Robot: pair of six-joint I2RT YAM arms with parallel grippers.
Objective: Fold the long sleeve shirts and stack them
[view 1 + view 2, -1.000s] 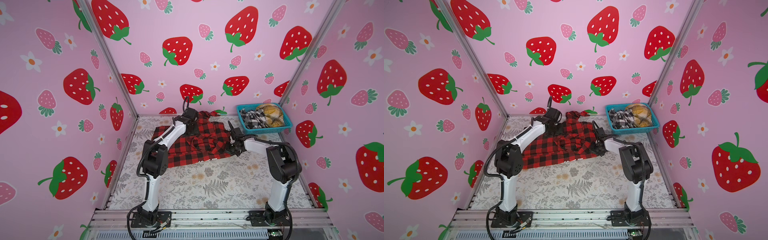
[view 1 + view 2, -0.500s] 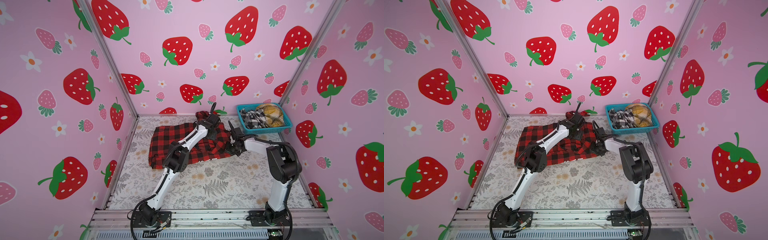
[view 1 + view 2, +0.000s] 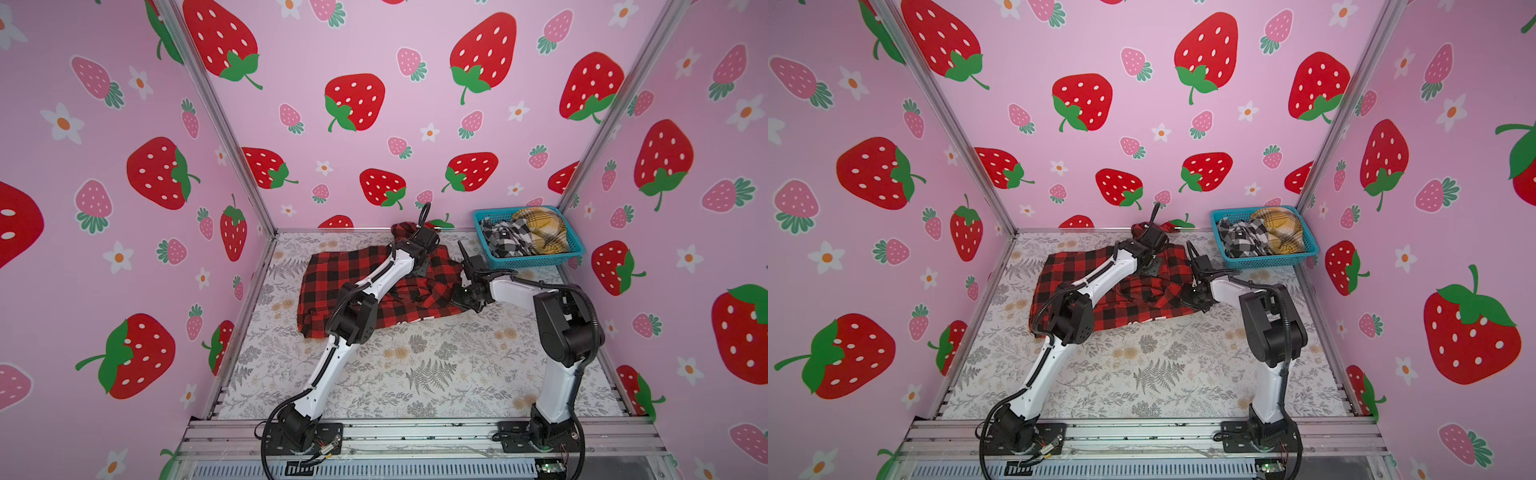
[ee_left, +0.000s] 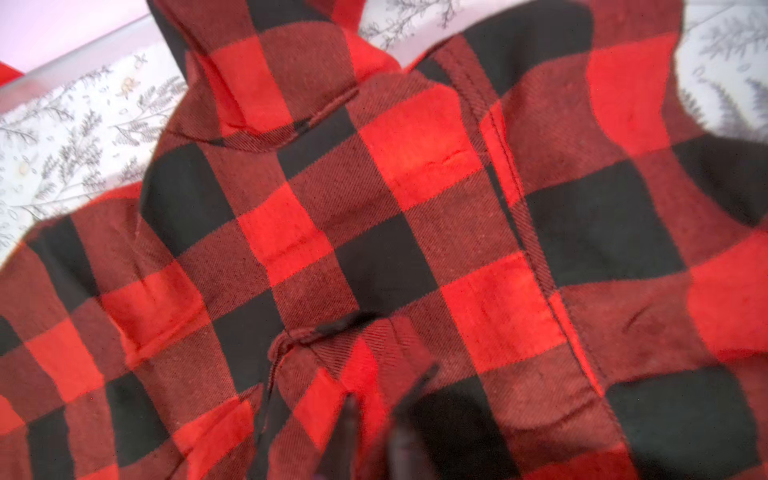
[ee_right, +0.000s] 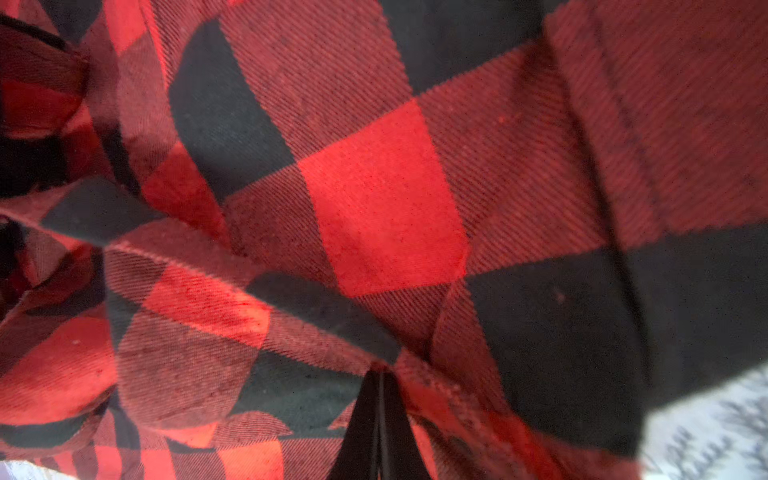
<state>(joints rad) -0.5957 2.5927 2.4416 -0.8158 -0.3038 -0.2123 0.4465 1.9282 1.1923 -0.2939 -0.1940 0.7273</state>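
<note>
While the left gripper (image 4: pixel 382 411) and right gripper (image 5: pixel 379 384) each pinch the red-and-black shirt (image 3: pixel 328 274) lying on the table's (image 3: pixel 415 374) far side, an uneven lift could bunch it or slip a thin fold free.

Floral tabletop (image 3: pixel 415 374); red check shirt (image 3: pixel 332 274); turquoise basket (image 3: pixel 536 262)

buffalo-check shirt (image 3: pixel 332 274): red and black squares
checked shirt (image 3: pixel 505 239): black and white
plaid shirt (image 3: pixel 544 232): mustard yellow, dark lines
basket (image 3: pixel 536 262): turquoise
counter (image 3: pixel 415 374): white, grey ferns, tan flowers
walls (image 3: pixel 374 62): pink, red strawberries
</note>
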